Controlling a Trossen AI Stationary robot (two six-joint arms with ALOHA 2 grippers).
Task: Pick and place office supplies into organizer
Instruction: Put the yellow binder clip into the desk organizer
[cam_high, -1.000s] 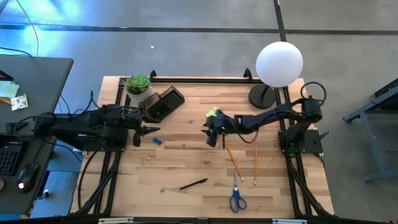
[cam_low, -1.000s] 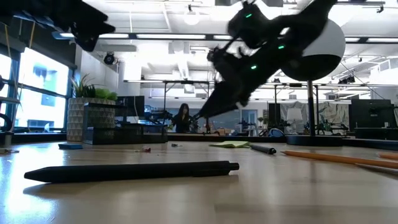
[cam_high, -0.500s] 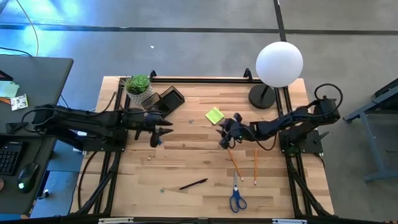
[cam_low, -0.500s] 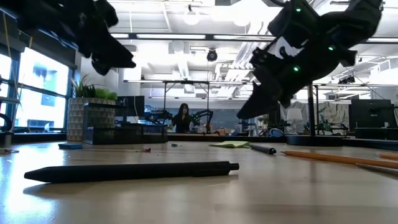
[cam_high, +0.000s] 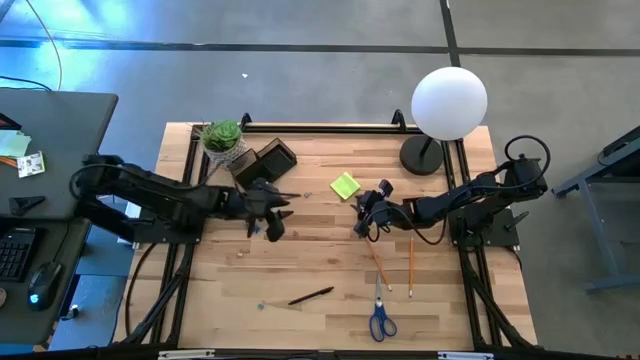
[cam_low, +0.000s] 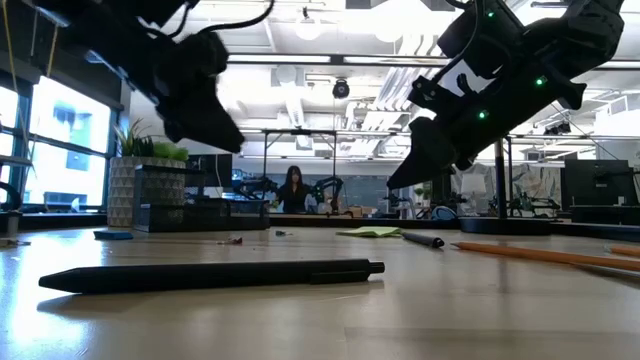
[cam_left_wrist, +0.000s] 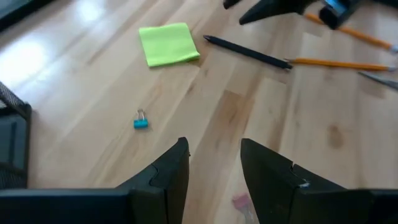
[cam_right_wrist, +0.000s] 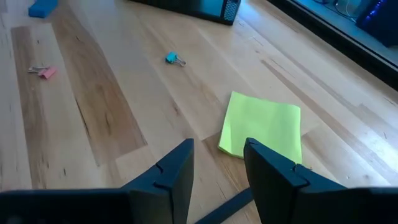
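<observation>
The sticky pad (cam_high: 345, 185) is lying flat mid-counter, with the organizer (cam_high: 266, 164) well apart at the back by the plant (cam_high: 222, 137). The right gripper (cam_high: 366, 222) is hovering just beside the pad, fingers parted and empty, probably lining up for it. The left gripper (cam_high: 277, 212) is hanging near the organizer, likewise parted, holding nothing.

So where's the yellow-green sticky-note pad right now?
In the high view, the yellow-green square sticky-note pad lies flat on the wooden table, toward the back, between the dark organizer box and the black lamp base.
</observation>
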